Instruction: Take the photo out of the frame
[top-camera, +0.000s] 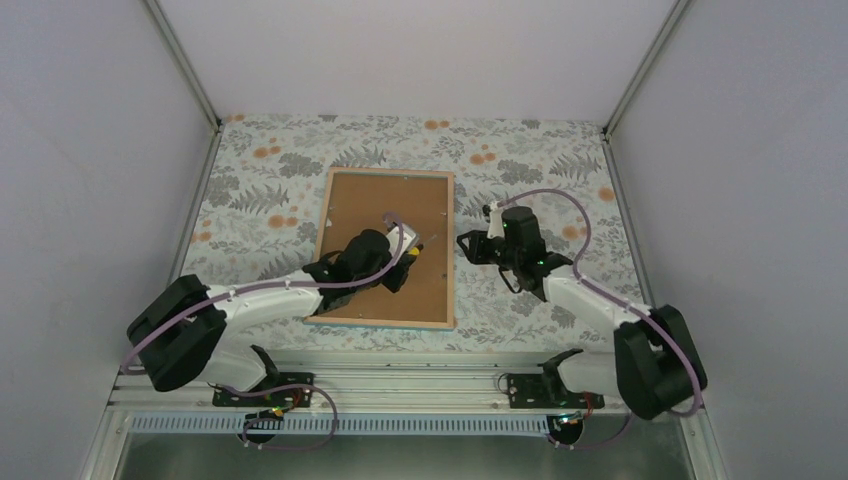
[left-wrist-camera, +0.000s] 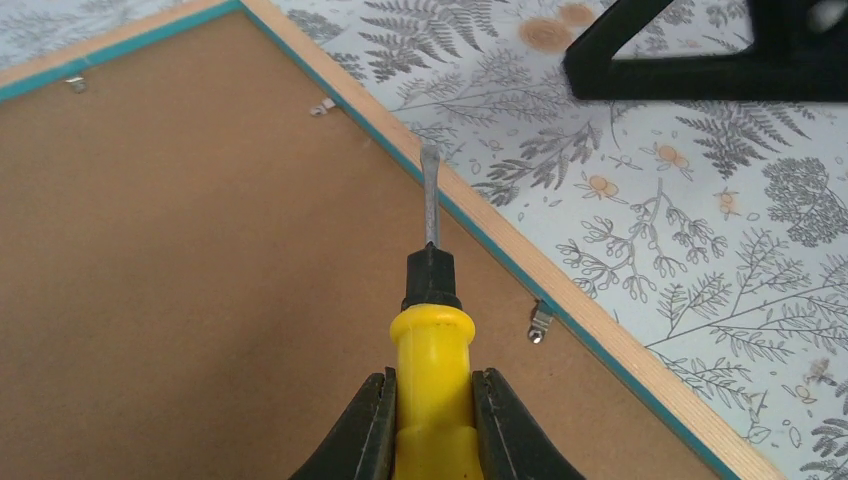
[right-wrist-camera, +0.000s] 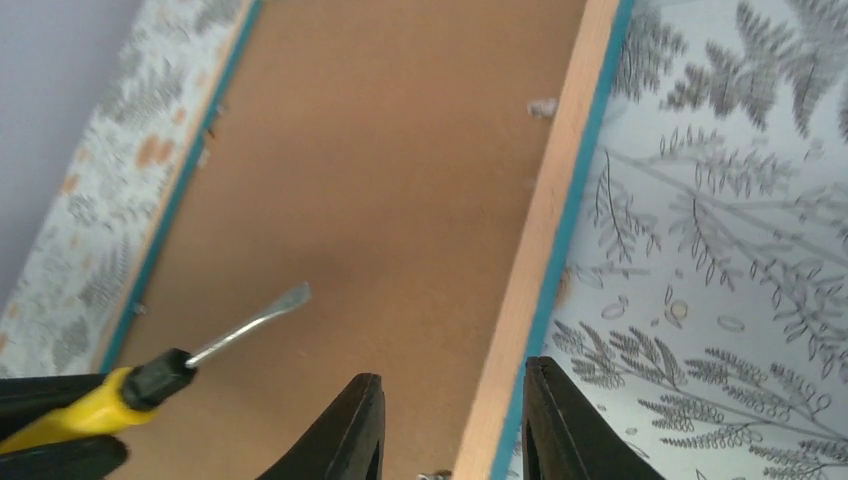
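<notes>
Yellow screwdriver (left-wrist-camera: 432, 345) clamped in left gripper (left-wrist-camera: 433, 405), right gripper (right-wrist-camera: 452, 400) parted over face-down frame (right-wrist-camera: 560, 170)

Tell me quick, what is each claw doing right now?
Left gripper: shut on the yellow-handled screwdriver.
Right gripper: open, holding nothing.

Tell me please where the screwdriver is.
In the top view, the left end effector holds the screwdriver over the frame's backing board, near its right rim.
</notes>
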